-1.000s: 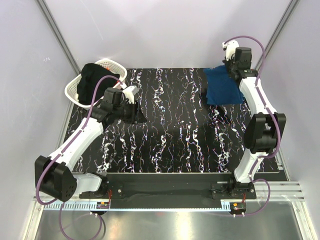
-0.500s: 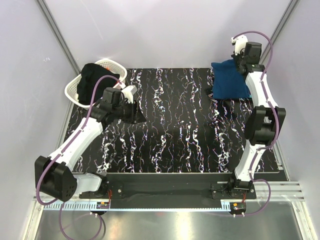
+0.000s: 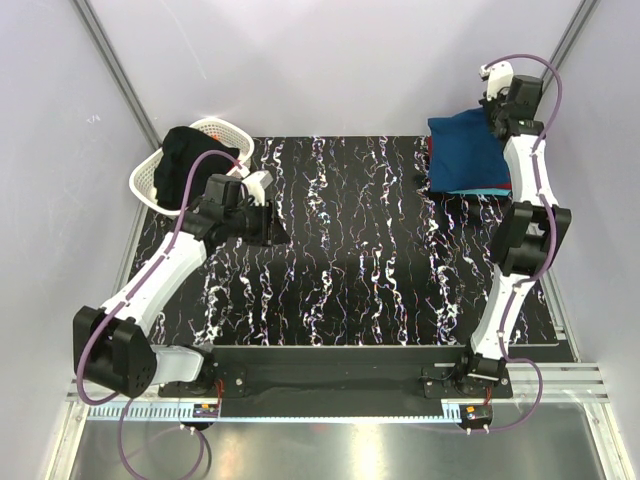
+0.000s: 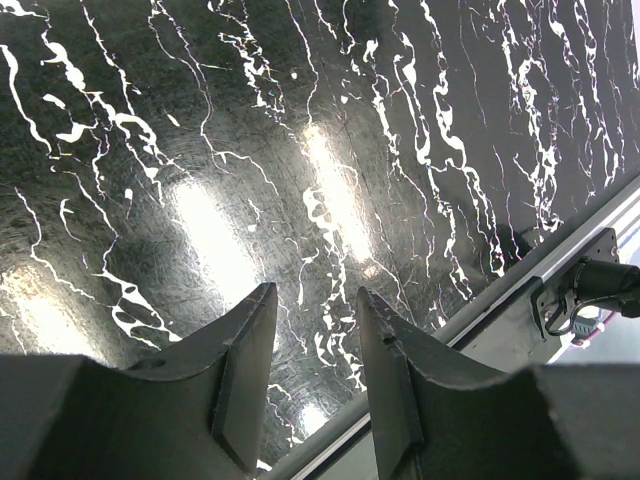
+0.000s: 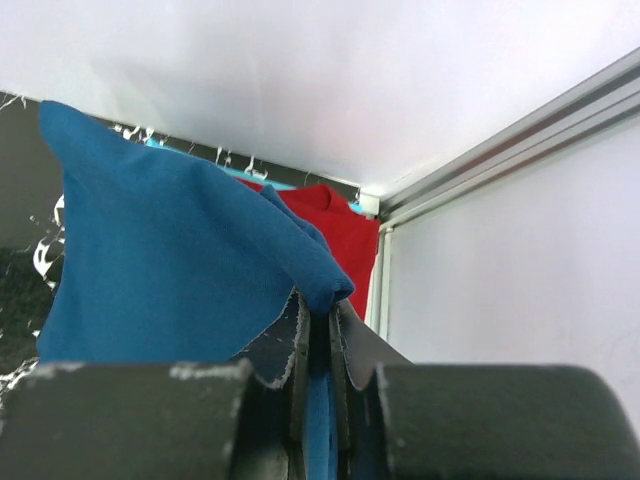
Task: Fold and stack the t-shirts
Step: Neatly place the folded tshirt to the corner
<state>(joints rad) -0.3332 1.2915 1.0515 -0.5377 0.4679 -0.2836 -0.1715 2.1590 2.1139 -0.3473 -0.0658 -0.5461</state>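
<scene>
Checking the right gripper [image 5: 318, 312] first; stretched way out to the far right corner of the table [image 3: 340, 260], up by the back wall; jaws squeezed nearly together on a fold of the blue t-shirt [image 5: 170, 250], cloth bunched right between the fingers; so yeah, definitely gripping that one. Spreading out from the pinch toward the left in the wrist view; lifted at the held corner, with the rest draped over the pile underneath. Under it, spotting a red t-shirt [image 5: 340, 235] peeking out on the corner side, plus a thin strip of a turquoise t-shirt [image 3: 476, 191] along the near edge from above; both lying in that same far right corner, mostly covered by the blue one; can't tell how neatly folded.

Over to the left gripper [image 4: 314, 300]; hovering over the left part of the table, pointing down at the black marble-pattern top; jaws parted about halfway, nothing between them, not touching anything as far as visible. Just beyond that arm, at the far left corner, seeing a white lattice basket [image 3: 145, 182] with a dark cloth [image 3: 190, 158] heaped in it and spilling over the rim; too dark to call the colour for sure; well apart from the pile on the right.
</scene>
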